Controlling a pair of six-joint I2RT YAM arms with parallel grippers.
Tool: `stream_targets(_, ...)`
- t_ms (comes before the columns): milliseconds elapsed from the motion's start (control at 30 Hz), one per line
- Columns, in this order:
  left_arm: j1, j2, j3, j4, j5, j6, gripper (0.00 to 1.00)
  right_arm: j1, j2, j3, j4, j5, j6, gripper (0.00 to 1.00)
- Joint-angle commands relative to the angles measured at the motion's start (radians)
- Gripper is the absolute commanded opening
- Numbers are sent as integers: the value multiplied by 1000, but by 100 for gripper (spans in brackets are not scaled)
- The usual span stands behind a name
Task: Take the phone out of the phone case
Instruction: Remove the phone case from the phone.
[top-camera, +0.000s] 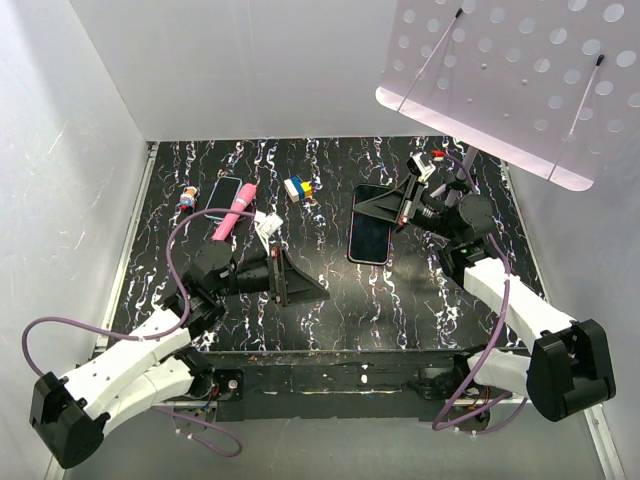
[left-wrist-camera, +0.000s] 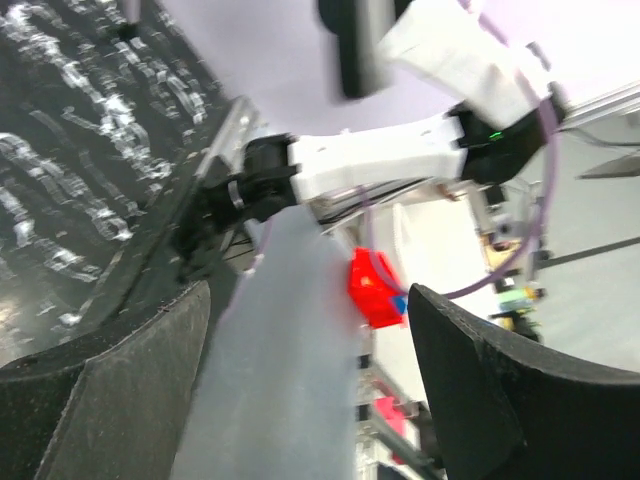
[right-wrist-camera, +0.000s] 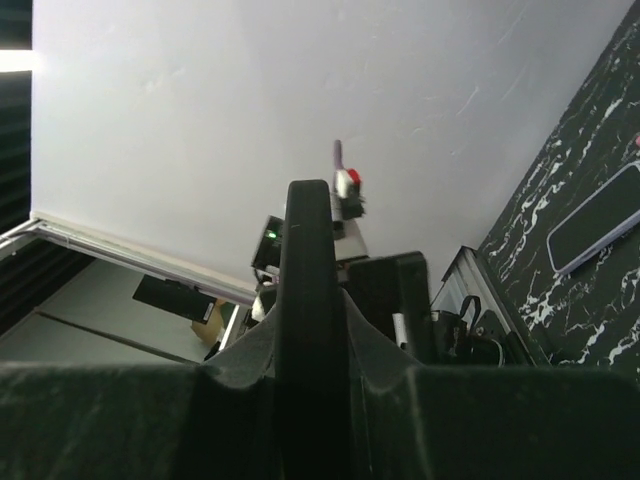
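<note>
One phone (top-camera: 368, 238), dark screen up, lilac-rimmed, lying flat

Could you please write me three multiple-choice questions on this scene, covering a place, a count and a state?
1. Which arm's gripper hangs by the middle phone? A left B right C neither
2. How many phones lie on the table? A one B two C four
3. The left gripper is: A open B shut C hidden
Answers: B, the right gripper is at its far end; A, only the far left phone lies there; A, its fingers stand apart in the wrist view.
</note>
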Motion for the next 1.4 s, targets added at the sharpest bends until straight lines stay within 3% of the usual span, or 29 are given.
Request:
stream_targets(0, 3, 51, 136, 116, 50, -224, 79, -7, -41, 66, -108, 28, -99, 1)
stream_targets(200, -12, 150, 134, 310, -39, -473, 71, -7, -18, 49, -96, 62, -88, 1)
stream_targets(533, -38, 214, 125, 467, -62, -536, 68, -7, -24, 37, -113, 88, -96, 1)
stream_targets(1367, -48, 292, 125, 341, -153, -450, 64, 16, -67, 31, -87, 97, -48, 1)
